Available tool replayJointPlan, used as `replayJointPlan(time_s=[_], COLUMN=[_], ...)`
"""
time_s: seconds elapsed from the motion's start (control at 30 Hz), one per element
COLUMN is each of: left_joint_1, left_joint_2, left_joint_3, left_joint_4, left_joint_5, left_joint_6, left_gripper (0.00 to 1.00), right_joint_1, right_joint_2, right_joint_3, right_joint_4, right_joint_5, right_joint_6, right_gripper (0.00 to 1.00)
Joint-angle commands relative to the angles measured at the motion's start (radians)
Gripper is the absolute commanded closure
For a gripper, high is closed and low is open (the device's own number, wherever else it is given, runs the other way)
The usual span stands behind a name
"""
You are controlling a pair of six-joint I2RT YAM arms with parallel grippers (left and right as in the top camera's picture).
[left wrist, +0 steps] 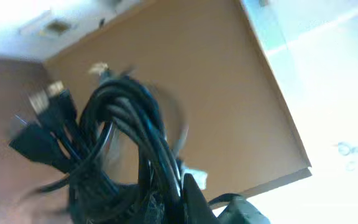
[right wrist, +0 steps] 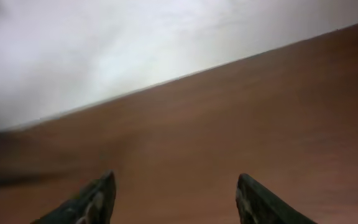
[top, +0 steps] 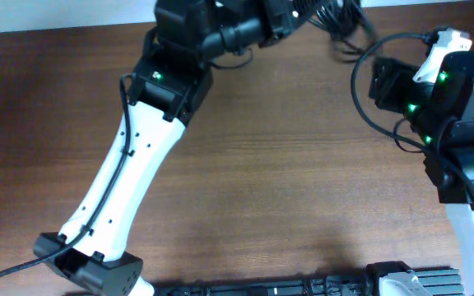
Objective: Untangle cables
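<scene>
The cables [left wrist: 126,134] are a tangled bundle of thin black cords, lifted above the table in the left wrist view. Small plug ends [left wrist: 45,102] stick out at its left, one of them light-tipped [left wrist: 97,67]. My left gripper [left wrist: 169,194] is shut on the lower part of the bundle, and one dark fingertip [left wrist: 190,186] shows beside the cords. From overhead the cables [top: 341,23] hang at the top edge, just past the left gripper [top: 296,15]. My right gripper [right wrist: 174,182] is open over bare wood, with nothing between its fingers.
The brown wooden table [top: 286,181] fills the overhead view. Its far edge [right wrist: 185,76] meets a pale wall. The right arm [top: 447,86] stands at the right side with a thick black wire [top: 359,92] looping off it. A dark rail [top: 303,286] runs along the front edge.
</scene>
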Motion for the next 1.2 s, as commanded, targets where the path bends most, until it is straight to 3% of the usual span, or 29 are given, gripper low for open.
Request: replayJointPlan(time_s=[0.0, 0.1, 0.27, 0.3, 0.43, 0.47, 0.53, 0.63, 0.9, 1.03, 1.17], left_joint_1=[0.037, 0.052, 0.055, 0.055, 0.055, 0.055, 0.055, 0.051, 0.000, -0.025, -0.025], left_joint_2=[-0.027, -0.027, -0.027, -0.027, -0.027, -0.027, -0.027, -0.027, -0.027, -0.027, -0.027], left_joint_3=[0.023, 0.023, 0.023, 0.023, 0.023, 0.023, 0.023, 0.023, 0.023, 0.023, 0.023], left_joint_4=[0.027, 0.025, 0.026, 0.026, 0.026, 0.026, 0.026, 0.026, 0.027, 0.055, 0.068], left_joint_5=[0.049, 0.064, 0.019, 0.000, -0.063, -0.074, -0.101, -0.105, -0.142, -0.140, -0.104], left_joint_6=[0.096, 0.157, 0.159, 0.146, -0.045, -0.081, -0.169, -0.240, -0.246, -0.246, -0.246], left_gripper=[1.00, 1.00, 1.00, 1.00, 1.00, 1.00, 1.00, 1.00, 1.00, 1.00, 1.00], right_joint_1=[-0.006, -0.006, -0.006, -0.006, -0.006, -0.006, -0.006, -0.005, 0.040, 0.040, 0.039], right_joint_2=[0.004, 0.003, 0.004, 0.004, 0.004, 0.005, 0.016, 0.062, 0.187, 0.239, 0.251], right_joint_3=[-0.007, -0.007, -0.007, -0.007, -0.007, -0.007, -0.007, -0.007, -0.007, -0.008, -0.008], right_joint_4=[0.001, 0.001, 0.079, 0.116, 0.286, 0.316, 0.394, 0.399, 0.432, 0.419, 0.357], right_joint_5=[0.067, 0.049, -0.236, -0.308, -0.476, -0.502, -0.577, -0.584, -0.615, -0.570, -0.391], right_joint_6=[-0.269, -0.290, -0.003, 0.056, 0.303, 0.325, 0.397, 0.485, 0.491, 0.491, 0.491], right_gripper=[0.39, 0.38, 0.34, 0.28, 0.27, 0.27, 0.16, 0.15, 0.21, 0.29, 0.30])
